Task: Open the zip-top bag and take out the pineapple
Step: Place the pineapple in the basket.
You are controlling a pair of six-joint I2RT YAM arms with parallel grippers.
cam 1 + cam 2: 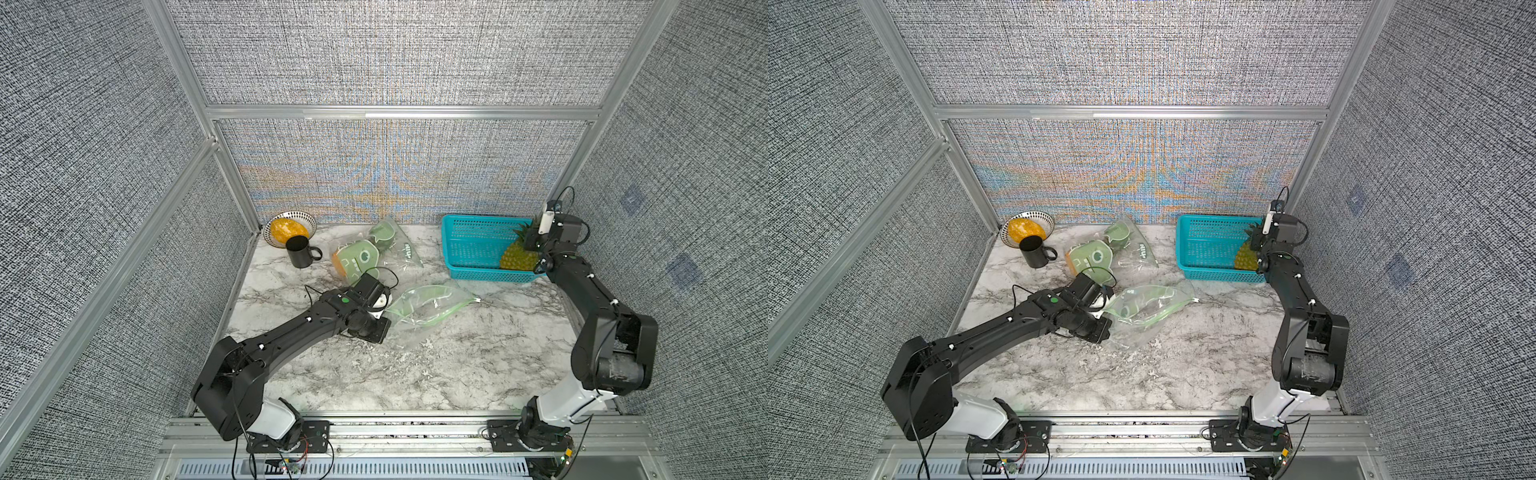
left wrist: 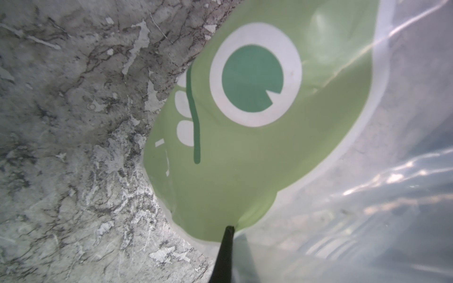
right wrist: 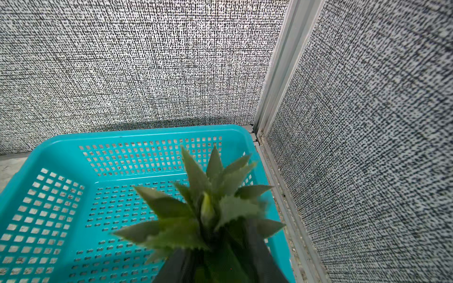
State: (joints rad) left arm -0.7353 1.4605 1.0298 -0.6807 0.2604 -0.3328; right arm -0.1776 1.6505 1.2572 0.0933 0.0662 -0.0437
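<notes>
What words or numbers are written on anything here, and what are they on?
Rear zip-top bag: short green lettering, too small and sideways to read.
Near zip-top bag: only a cartoon eye and teeth, no words.
Wall: faint blue squares, too blurred to read.
Mug, basket, pineapple: nothing written.
So no text here can be quoted.

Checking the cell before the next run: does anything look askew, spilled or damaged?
Nothing spilled, but the table top's surface is scraped and flaking. The pineapple stands tilted at the blue basket's right side, the right tool at its crown. The empty zip-top bag lies crumpled, its edge pinched in the left tool.
</notes>
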